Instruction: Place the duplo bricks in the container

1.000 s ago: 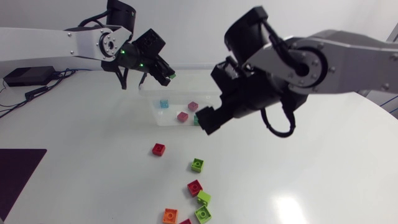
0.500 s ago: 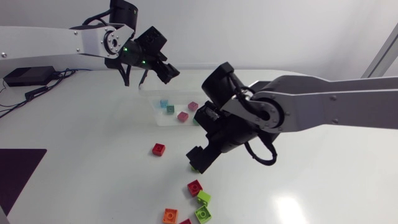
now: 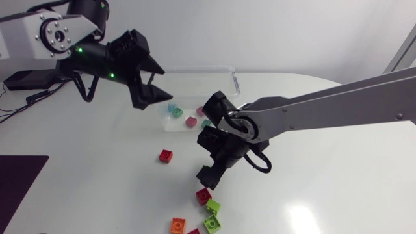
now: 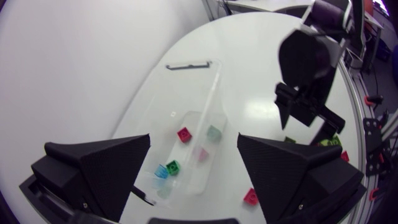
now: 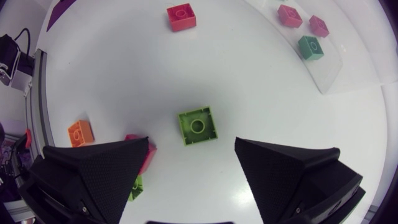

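Right fingers (image 5: 99, 168) spread wide, poised over the lime brick (image 5: 198, 126) on the worktop (image 5: 124, 74), left fingers (image 4: 102, 168) released, hanging above the clear container (image 4: 213, 93), bricks (image 4: 184, 134) inside

left gripper (image 3: 155, 79) raised, fingers spread wide, angled down. right arm (image 3: 312, 110) stretched far across, wrist bent down. right gripper (image 3: 207, 175) low, fingers wide apart, ahead of left gripper.

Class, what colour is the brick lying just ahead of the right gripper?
Light green; the brick shows best in the right wrist view.
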Controlling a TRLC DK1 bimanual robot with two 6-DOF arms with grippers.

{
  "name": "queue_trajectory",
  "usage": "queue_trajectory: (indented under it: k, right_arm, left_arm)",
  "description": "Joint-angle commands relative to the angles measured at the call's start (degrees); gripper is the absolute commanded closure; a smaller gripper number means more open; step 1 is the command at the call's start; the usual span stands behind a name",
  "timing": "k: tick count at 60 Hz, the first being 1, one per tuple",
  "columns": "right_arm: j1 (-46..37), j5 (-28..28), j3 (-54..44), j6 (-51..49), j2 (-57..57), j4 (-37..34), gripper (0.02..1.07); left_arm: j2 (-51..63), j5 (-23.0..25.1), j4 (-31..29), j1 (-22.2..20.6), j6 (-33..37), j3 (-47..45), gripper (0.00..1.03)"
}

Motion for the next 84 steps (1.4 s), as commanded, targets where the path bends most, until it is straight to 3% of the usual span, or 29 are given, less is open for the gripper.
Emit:
queue_trajectory:
  k: [1, 20, 35, 38, 49, 57, 84]
  right_arm:
    - [-0.54, -0.81, 2.38, -1.87, 2.32, 0.43, 0.07]
    - [-1.07, -1.25, 5.28, -2.57, 7.06, 0.35, 0.08]
    - [-1.6, -1.25, 5.72, -2.92, 9.17, 0.96, 0.19]
    - [-1.51, -1.25, 5.98, -3.01, 9.44, 0.96, 0.26]
    - [-1.51, -1.86, 6.42, -2.92, 10.23, 0.96, 0.75]
    - [-1.07, -2.74, 5.19, -3.01, 8.56, 0.43, 0.85]
    - [0.42, -2.21, 3.26, -1.25, -7.17, -3.08, 0.87]
  left_arm:
    - [-0.89, 1.03, -2.13, 0.46, 7.41, -5.4, 0.05]
    - [2.88, 1.83, -2.13, 2.57, 15.41, -11.99, 0.06]
    - [7.45, 2.18, -1.95, 3.71, 19.63, -13.49, 0.06]
    - [8.77, 2.27, -1.95, 3.8, 20.6, -13.57, 0.06]
    - [12.9, 2.35, -1.95, 4.24, 23.32, -13.75, 0.06]
    - [14.4, 2.35, -1.95, 4.77, 24.82, -14.36, 0.06]
    - [21.52, 2.0, 0.34, 2.4, 26.66, -14.63, 0.06]
